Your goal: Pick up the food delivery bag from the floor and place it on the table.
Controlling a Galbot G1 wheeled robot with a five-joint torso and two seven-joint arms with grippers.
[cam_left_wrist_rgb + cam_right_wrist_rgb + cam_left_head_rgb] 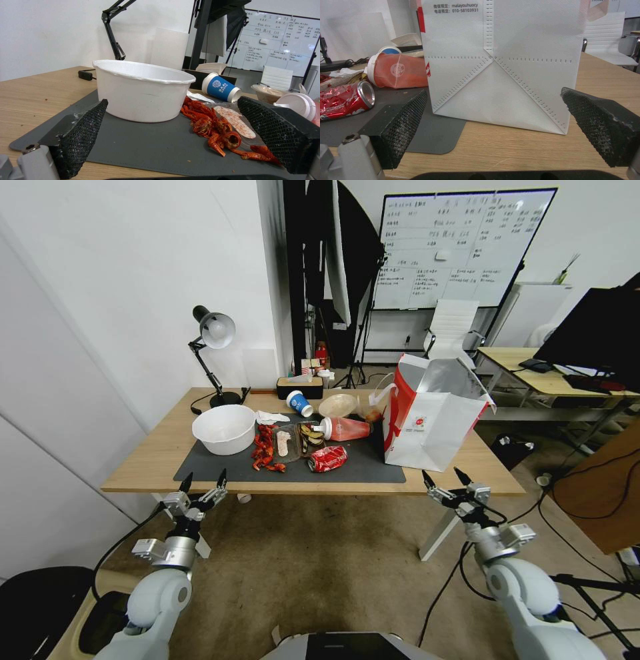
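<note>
- The large boxy white-fronted food delivery bag point(430, 423) with red sides, a small round red logo and a crinkly silver foil lining stands upright on the right part of the wide light-wood table point(153, 453) with white legs. Part of its base sits on the right end of the dark grey mat point(363, 467) and part on bare wood.
- The bag's mouth is open at the top, and its white strap handles hang at its left side.
- The right gripper point(445, 479) hovers just in front of the table's near edge, close below the bag, with its fingers spread apart and holding nothing. In the right wrist view the bag's white stitched side point(500, 62) stands between the two black textured pads point(403, 125), which do not touch it.
- The left gripper point(203, 481) hovers at the near edge toward the table's left, fingers likewise spread and empty; the left wrist view looks between its pads point(83, 135) across the mat.
- On the mat, from the left: a round white plastic bowl point(224, 429), a heap of red crayfish shells point(265, 449), a crushed red soda can point(327, 459) and a tipped clear red-tinted cup point(343, 429) with a white lid.
- A blue paper cup point(300, 403) lies on its side behind these, and a black desk lamp point(212, 353) stands at the table's far left corner.
</note>
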